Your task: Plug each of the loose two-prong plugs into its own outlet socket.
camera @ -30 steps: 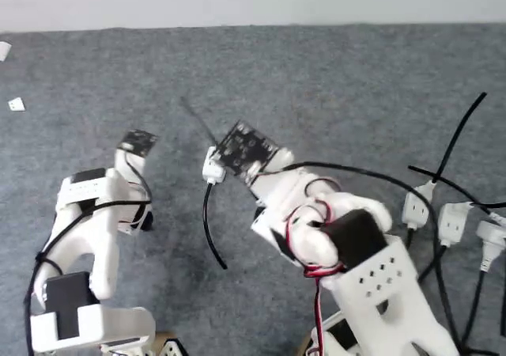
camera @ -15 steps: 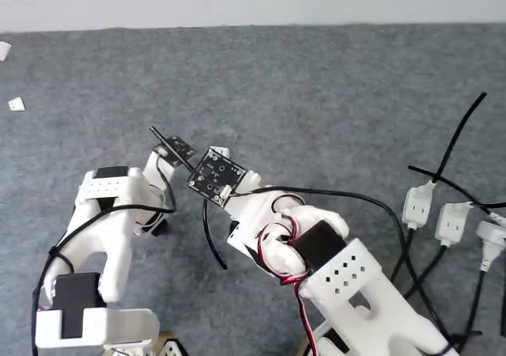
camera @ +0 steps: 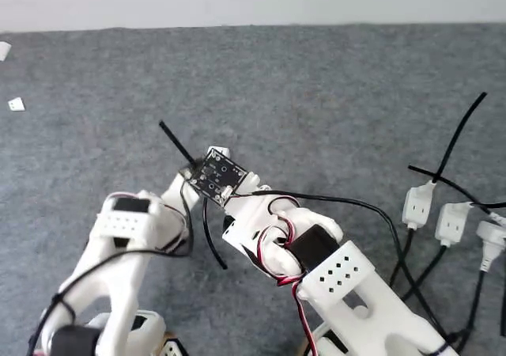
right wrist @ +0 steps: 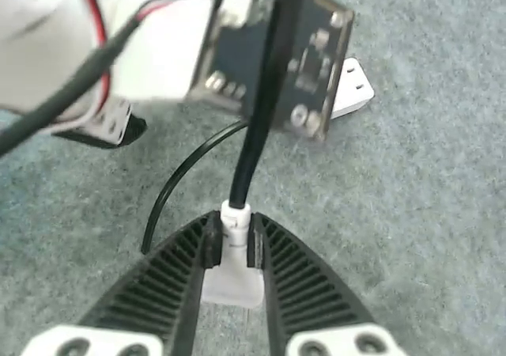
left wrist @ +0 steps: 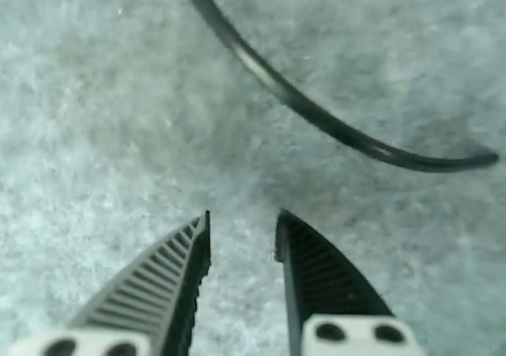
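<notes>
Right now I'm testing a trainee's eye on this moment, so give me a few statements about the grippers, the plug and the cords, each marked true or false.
1. The right gripper is shut on a white plug. True.
2. The left gripper grips the black cord. False: its fingers are open and empty, and the cord lies on the grey carpet ahead of them.
3. The white plug is pushed into a socket. False: it is held in the right gripper, well apart from the white connectors lying farther right.
4. The surface under both arms is grey carpet. True.
</notes>
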